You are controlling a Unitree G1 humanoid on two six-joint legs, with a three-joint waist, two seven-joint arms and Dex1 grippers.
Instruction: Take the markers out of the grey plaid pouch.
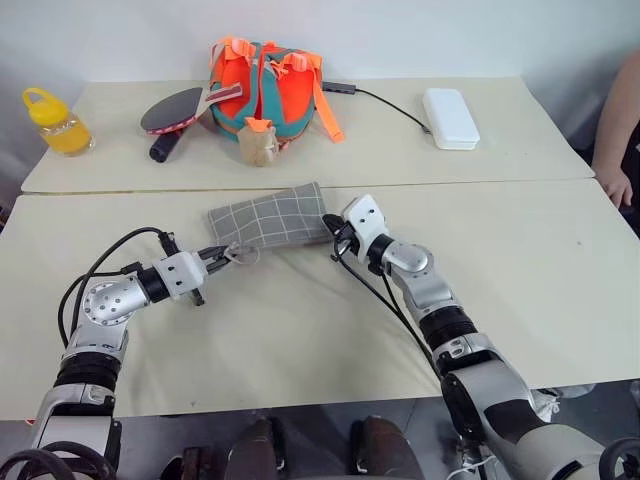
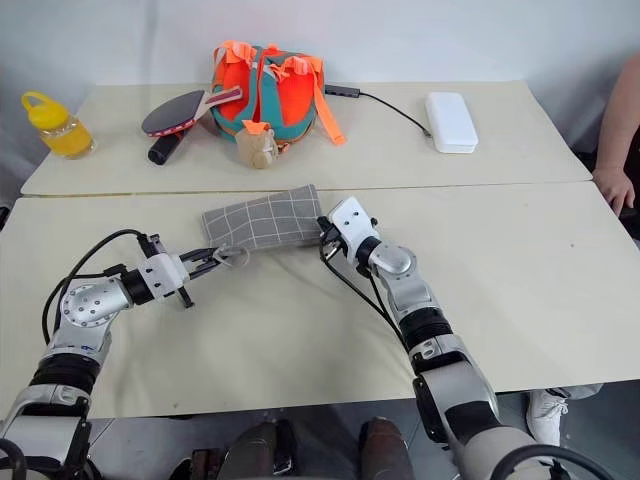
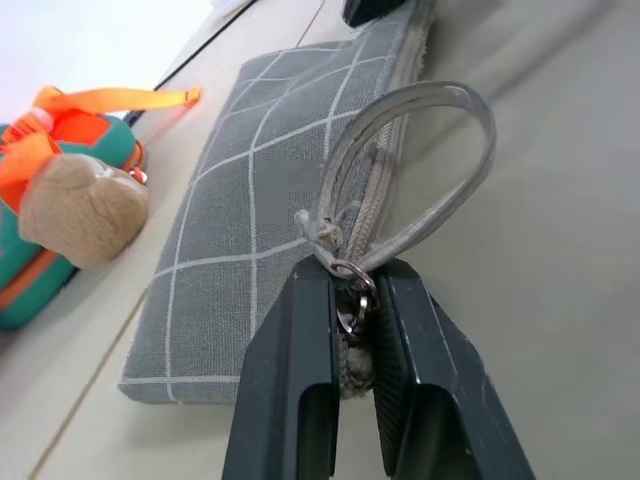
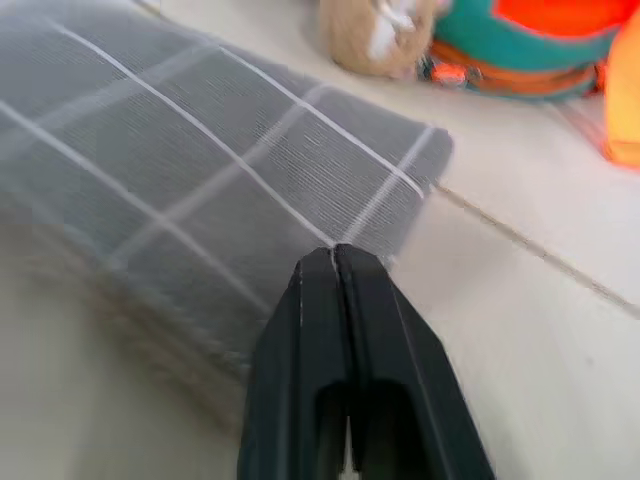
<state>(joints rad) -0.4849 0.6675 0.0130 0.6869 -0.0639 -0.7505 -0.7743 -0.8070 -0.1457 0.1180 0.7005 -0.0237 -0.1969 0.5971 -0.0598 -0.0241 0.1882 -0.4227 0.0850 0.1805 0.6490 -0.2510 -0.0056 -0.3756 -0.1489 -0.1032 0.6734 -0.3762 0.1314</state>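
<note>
The grey plaid pouch [image 1: 270, 218] lies flat in the middle of the near table, its zipper closed. My left gripper [image 3: 355, 290] is shut on the metal ring pull [image 3: 350, 305] at the pouch's left end, where a grey strap loop [image 3: 440, 190] also hangs. My right gripper [image 4: 335, 262] points level at the pouch's right end. Its fingers are shut together, with their tips at the edge of the fabric [image 4: 200, 170]. The markers are hidden.
On the far table stand an orange-and-teal bag [image 1: 265, 85] with a tan plush charm [image 1: 258, 143], a table-tennis paddle [image 1: 175, 110], a yellow bottle [image 1: 55, 122] and a white box [image 1: 450, 118] beside a black cable. A person's hand [image 1: 615, 185] rests at the right edge.
</note>
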